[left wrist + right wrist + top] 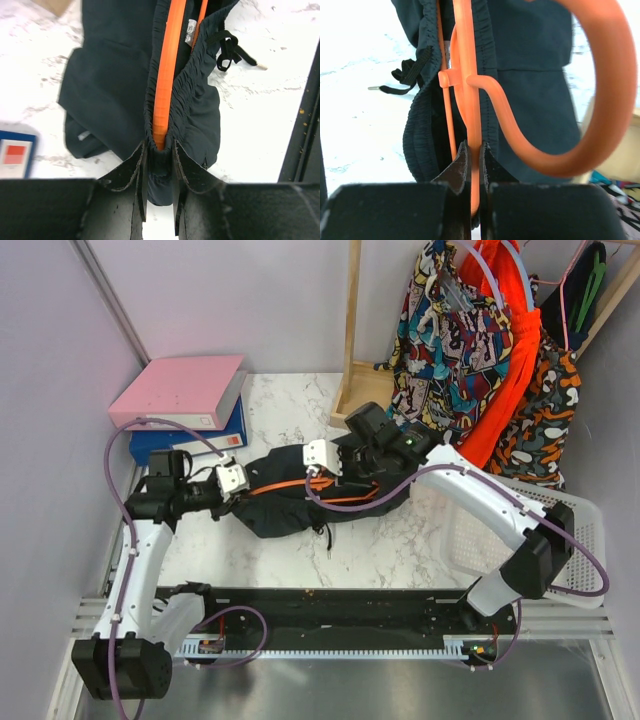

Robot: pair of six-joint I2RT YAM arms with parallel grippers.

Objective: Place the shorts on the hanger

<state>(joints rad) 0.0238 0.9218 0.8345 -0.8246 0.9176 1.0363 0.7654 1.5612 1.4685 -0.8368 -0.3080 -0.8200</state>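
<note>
The black shorts lie bunched on the marble table with the orange hanger threaded through the waistband. My left gripper is shut on the left end of the waistband, where the hanger's corner sits inside the gathered fabric. The drawstring dangles to the right. My right gripper is shut on the hanger's arm just beside the curled hook. The shorts hang behind it, and their drawstring shows at the left.
Pink binder on a blue one at far left. A wooden rack at the back holds the comic-print garment, an orange garment and a light blue hanger. A white basket is at right.
</note>
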